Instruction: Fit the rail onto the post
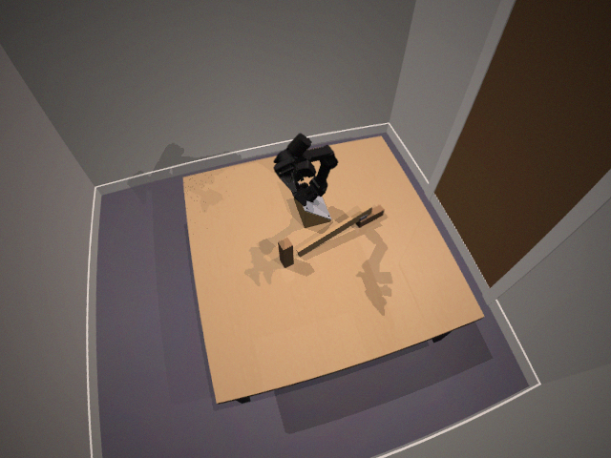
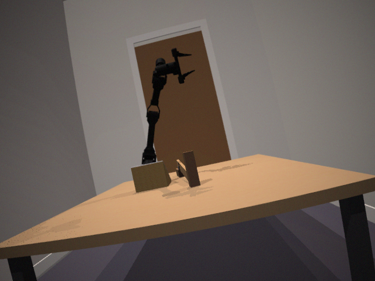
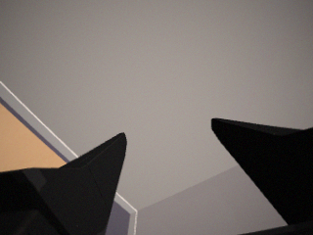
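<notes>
The rail (image 1: 335, 233) (image 2: 183, 168) is propped between the bracket block (image 1: 370, 217) and the table (image 1: 345, 335) (image 2: 193, 208), just beside the post (image 1: 285, 253) (image 2: 191, 169). The claw (image 1: 304, 181) (image 2: 193, 62) (image 3: 168, 130) is held wide open, well above. Seemingly nothing is begun; the near end must next be approached and gripped.

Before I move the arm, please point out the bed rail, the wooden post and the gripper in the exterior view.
bed rail (image 2: 183, 168): exterior view, side face
wooden post (image 2: 191, 169): exterior view, front face
gripper (image 2: 193, 62): exterior view, between fingertips
</notes>
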`<state>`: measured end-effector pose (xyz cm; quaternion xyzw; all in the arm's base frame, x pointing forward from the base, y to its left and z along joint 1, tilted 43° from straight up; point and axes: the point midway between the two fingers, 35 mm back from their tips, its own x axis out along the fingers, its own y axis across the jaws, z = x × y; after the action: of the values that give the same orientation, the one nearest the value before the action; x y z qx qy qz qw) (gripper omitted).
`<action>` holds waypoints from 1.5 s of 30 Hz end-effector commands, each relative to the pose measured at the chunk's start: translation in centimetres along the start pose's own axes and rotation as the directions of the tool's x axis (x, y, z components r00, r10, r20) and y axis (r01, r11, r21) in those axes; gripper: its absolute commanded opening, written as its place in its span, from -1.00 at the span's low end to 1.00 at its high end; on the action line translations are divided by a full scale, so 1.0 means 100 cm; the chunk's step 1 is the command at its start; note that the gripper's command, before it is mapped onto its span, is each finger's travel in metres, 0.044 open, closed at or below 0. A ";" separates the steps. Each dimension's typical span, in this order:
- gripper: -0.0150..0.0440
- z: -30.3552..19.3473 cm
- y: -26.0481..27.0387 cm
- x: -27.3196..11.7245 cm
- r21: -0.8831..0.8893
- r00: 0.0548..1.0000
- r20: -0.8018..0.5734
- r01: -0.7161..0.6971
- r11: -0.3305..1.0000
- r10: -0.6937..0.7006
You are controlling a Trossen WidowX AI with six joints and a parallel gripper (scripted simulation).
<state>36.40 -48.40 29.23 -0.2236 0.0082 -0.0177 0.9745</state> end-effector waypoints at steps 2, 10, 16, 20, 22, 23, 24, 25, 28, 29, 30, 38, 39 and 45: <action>1.00 -0.004 0.007 0.005 -0.005 1.000 -0.013 -0.010 1.000 0.010; 1.00 -0.048 0.107 0.044 -0.069 0.969 -0.172 -0.191 0.979 0.176; 1.00 -0.074 0.201 0.050 -0.114 0.889 -0.287 -0.401 0.909 0.356; 1.00 -0.085 0.268 0.040 -0.138 0.799 -0.349 -0.560 0.817 0.489; 1.00 -0.089 0.302 0.032 -0.147 0.742 -0.373 -0.640 0.754 0.557; 1.00 -0.090 0.319 0.026 -0.152 0.710 -0.383 -0.679 0.718 0.591; 1.00 -0.091 0.335 0.020 -0.156 0.677 -0.391 -0.717 0.680 0.624; 1.00 -0.091 0.352 0.014 -0.160 0.641 -0.399 -0.753 0.638 0.656; 1.00 -0.091 0.399 -0.011 -0.173 0.522 -0.413 -0.849 0.499 0.746; 1.00 -0.090 0.414 -0.020 -0.178 0.479 -0.415 -0.876 0.447 0.773; 1.00 -0.089 0.429 -0.030 -0.183 0.434 -0.416 -0.901 0.394 0.799; 1.00 -0.067 0.524 -0.127 -0.247 0.040 -0.370 -0.967 -0.057 0.928; 1.00 -0.065 0.529 -0.134 -0.253 0.014 -0.364 -0.964 -0.085 0.931; 1.00 -0.065 0.530 -0.142 -0.255 0.005 -0.362 -0.962 -0.094 0.932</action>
<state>24.27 -3.24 0.32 -0.3606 0.2039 0.6622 0.6243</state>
